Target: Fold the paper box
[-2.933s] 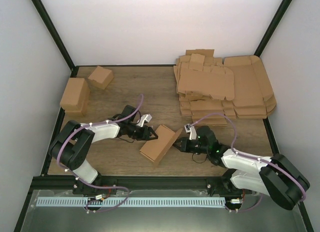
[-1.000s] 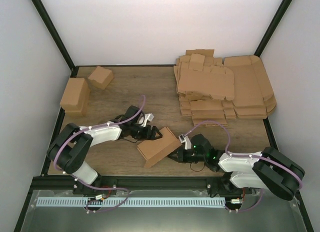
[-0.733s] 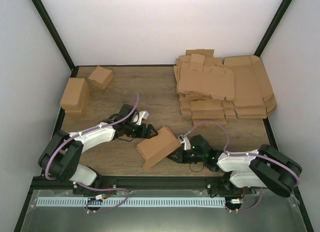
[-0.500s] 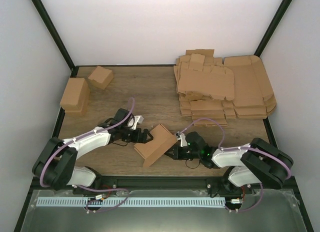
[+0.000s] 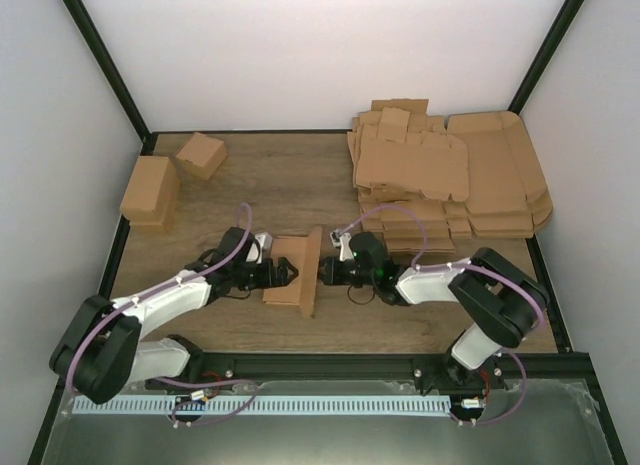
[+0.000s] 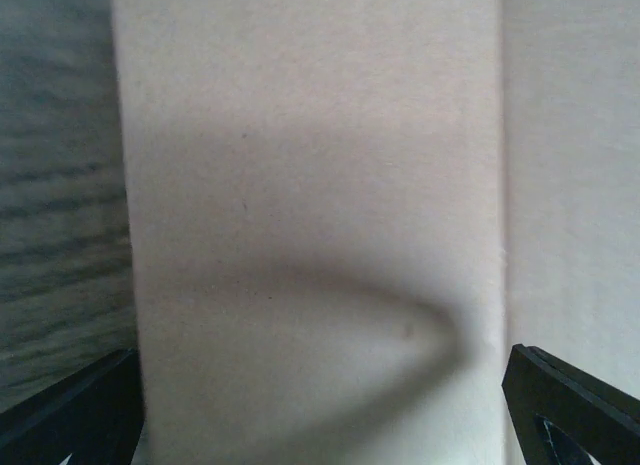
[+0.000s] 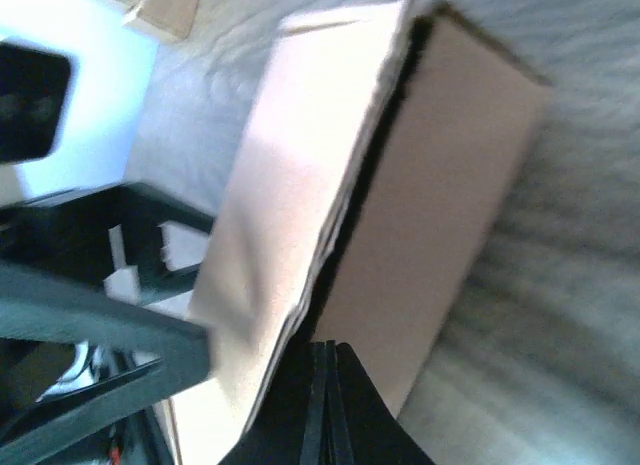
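While the paper box (image 5: 292, 266) is sitting at the front middle of the worktop (image 5: 300, 190), lid flap standing ajar, the right gripper (image 5: 326, 273), pressed together, is poking at that seam; the left gripper (image 5: 281, 276), spread wide, is facing the opposite wall, ideally bracing it squarely.

1. You see your right hand (image 7: 324, 365) at the bottom edge, its two fingers pressed flat together.
2. Its tips meet the paper box (image 7: 450, 185) at the dark gap between the pale lid flap (image 7: 290, 205) and the body.
3. The box rests on the grained bench (image 7: 570, 315); a brown carton (image 7: 165, 5) shows top left.
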Robot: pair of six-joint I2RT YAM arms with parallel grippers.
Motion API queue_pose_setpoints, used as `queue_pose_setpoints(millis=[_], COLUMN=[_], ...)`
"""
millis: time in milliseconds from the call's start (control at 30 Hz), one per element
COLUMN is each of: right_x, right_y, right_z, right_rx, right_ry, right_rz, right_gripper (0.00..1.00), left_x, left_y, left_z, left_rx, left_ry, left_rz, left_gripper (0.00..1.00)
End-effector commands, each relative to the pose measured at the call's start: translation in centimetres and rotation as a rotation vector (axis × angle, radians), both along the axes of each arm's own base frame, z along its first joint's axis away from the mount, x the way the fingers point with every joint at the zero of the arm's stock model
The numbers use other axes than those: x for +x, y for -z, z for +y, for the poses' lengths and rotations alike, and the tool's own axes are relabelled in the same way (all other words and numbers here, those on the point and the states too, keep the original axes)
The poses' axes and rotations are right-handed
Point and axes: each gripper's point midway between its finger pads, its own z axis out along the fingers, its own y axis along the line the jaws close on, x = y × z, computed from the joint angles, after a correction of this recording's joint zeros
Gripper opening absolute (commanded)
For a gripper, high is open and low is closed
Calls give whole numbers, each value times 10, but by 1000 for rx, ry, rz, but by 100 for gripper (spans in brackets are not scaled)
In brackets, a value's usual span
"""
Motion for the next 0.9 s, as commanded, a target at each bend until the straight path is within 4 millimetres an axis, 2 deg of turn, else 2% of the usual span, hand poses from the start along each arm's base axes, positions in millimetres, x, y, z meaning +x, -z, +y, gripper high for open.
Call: queue_pose_setpoints(millis=[0,100,267,467,600,700,867], right_x=[34,47,52,24,-3,-22,-33], right_y=[5,6,9,23,28,23,15], right_z=[-5,-7,-25,-37,-39,-31,-21], right_rx=[-32,-50,-88,-70,2,75,143], right_ry=[29,33,58,21,-36,-119,-187], right_rz=[-52,-73,-64,12,74,87,89], right_gripper=[1,1,1,1,1,1,1], left_x=[25,29,28,16,1,-8,-14], left_y=[-17,-24,-24,-27,-24,-28,-30], left_z=[15,16,20,29,28,18,9], left_rx=[16,-7,4,11,-36,-125,-168], left_ry=[-154,-184,-199,-230,-246,-227,-191], left_rz=[-96,-114,-113,-83,-12,21,57], left_gripper=[100,100,100,97,86,74,54])
